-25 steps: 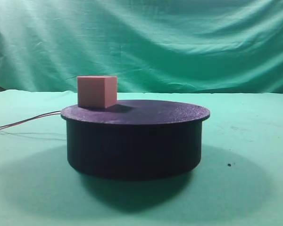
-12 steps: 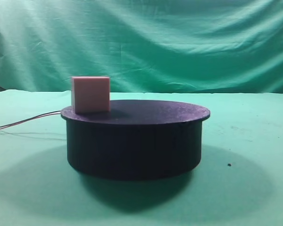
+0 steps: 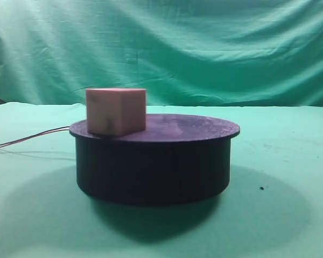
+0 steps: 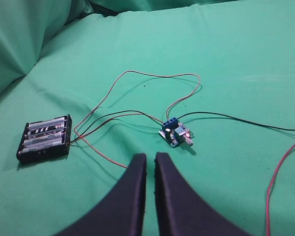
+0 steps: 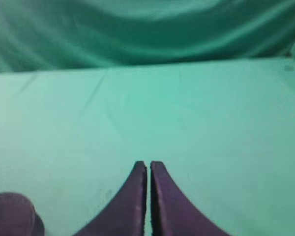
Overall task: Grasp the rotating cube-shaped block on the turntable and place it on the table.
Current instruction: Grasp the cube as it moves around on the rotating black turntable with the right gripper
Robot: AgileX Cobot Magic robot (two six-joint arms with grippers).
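The salmon-pink cube-shaped block point(image 3: 116, 111) sits on the left part of the black turntable point(image 3: 153, 161), near its front-left rim, on the green table point(image 3: 290, 177). Neither gripper shows in the exterior high view. My left gripper point(image 4: 150, 158) is shut and empty above the cloth, pointing at a small blue circuit board point(image 4: 175, 133). My right gripper point(image 5: 148, 166) is shut and empty above bare green cloth. A dark rounded edge point(image 5: 12, 214) that may be the turntable shows at the bottom left of the right wrist view.
Thin red and black wires point(image 3: 27, 138) run left from the turntable. In the left wrist view, wires point(image 4: 152, 78) join the circuit board to a black battery holder point(image 4: 45, 138). A red wire point(image 4: 280, 177) lies at the right. The green backdrop point(image 3: 161, 48) hangs behind.
The cube has turned with the disc, swinging from the back left towards the front left and showing a corner edge now. The grippers' movement cannot be judged.
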